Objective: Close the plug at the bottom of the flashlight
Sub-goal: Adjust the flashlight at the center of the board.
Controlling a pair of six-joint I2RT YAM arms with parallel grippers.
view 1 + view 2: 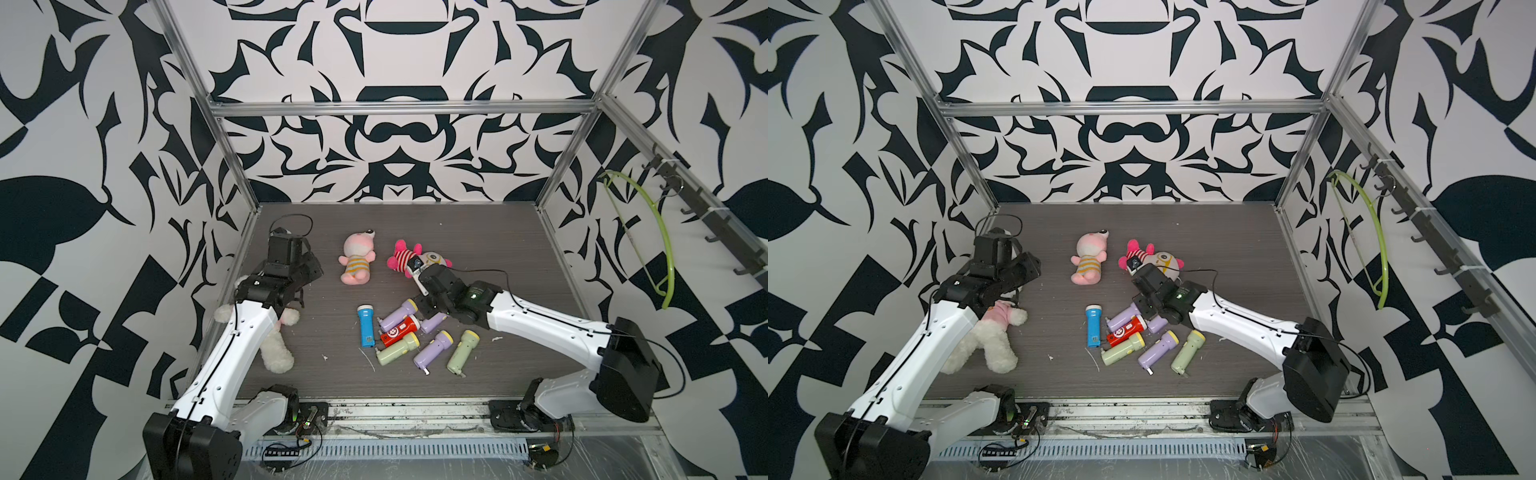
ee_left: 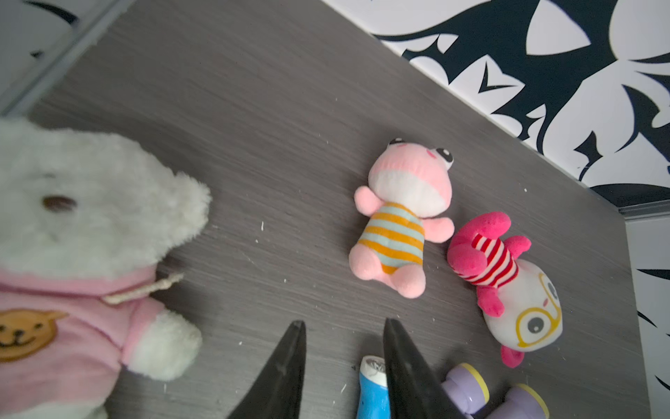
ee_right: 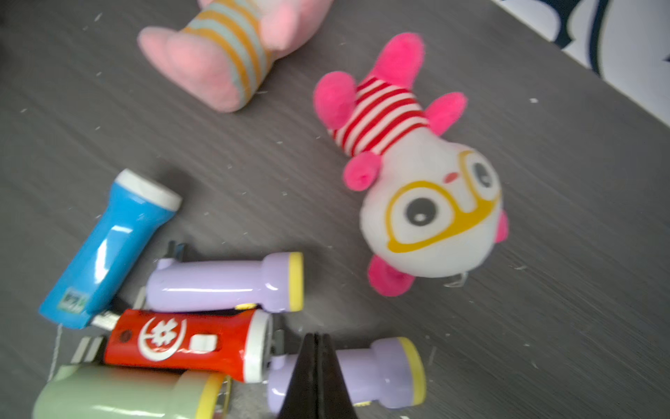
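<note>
At far left, near the fluffy white plush bear, my left hand is released, fingers parted and empty. Mid-tabletop, among other flashlights, lies the lilac plastic flashlight; my right hand is over it, clenched on nothing.

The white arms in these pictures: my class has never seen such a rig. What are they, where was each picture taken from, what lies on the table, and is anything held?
They are two robot arms, the left arm and the right arm, each ending in a two-fingered gripper. Two pictures come from a paired camera overhead; the other two come from a camera on each wrist. On the table lie seven flashlights and three plush toys. The left gripper is open; the right gripper is shut, close to a purple flashlight. Neither seems to hold anything.
</note>
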